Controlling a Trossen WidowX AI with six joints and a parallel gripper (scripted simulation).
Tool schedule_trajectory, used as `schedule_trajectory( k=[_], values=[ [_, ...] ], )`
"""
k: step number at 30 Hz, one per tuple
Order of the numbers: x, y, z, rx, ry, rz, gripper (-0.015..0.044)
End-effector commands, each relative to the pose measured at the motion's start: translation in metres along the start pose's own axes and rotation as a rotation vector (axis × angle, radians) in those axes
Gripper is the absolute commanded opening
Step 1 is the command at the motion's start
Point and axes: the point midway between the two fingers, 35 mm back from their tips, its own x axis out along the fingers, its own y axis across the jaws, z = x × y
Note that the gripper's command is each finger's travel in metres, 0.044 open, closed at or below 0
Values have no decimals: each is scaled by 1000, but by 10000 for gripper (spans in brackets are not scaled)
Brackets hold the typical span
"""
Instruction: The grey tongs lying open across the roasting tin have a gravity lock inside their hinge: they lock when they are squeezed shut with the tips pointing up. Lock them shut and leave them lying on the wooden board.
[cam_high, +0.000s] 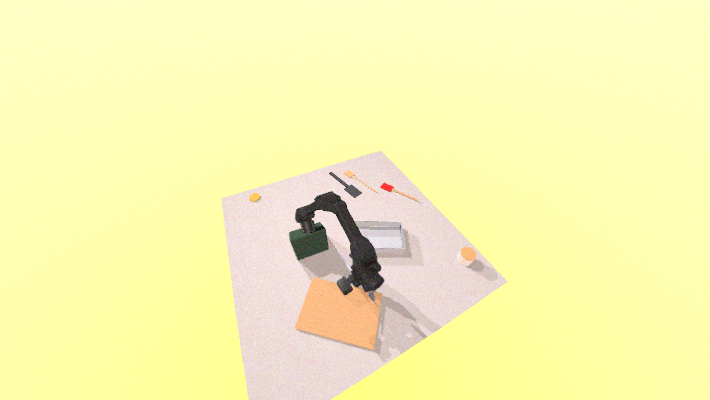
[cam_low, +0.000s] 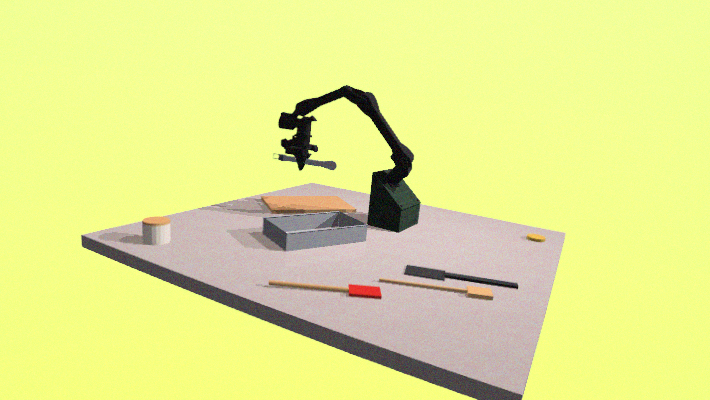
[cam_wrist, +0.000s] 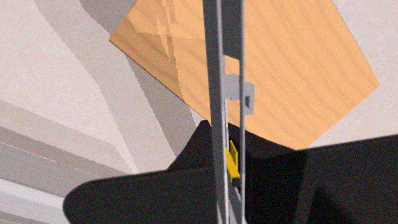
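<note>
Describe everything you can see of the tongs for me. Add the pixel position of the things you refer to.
The tongs (cam_high: 372, 296) (cam_low: 326, 164) (cam_wrist: 214, 75) are grey, metallic-looking: two long, narrow arms nearly side by side, a slim gap between, with a pale bracket and a yellow piece there. The shut tool (cam_high: 370, 291) (cam_low: 301, 167) (cam_wrist: 225, 129) grips them in mid-air, nearly level, off the board (cam_high: 337, 315) (cam_low: 310, 202) (cam_wrist: 300, 75). Whether the lock has caught, I can't tell.
</note>
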Motion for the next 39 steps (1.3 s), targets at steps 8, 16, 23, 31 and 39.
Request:
schedule_trajectory(
  k=[8, 16, 23, 31, 39],
  values=[
    [1, -20, 4, 456, 1, -3, -150],
    [1, -33, 5, 759, 2, -4, -150],
    [2, -44, 6, 1024, 2, -6, -150],
    [3, -56, 7, 1327, 3, -9, -150],
    [4, -68, 7, 1630, 3, -12, -150]
  ],
)
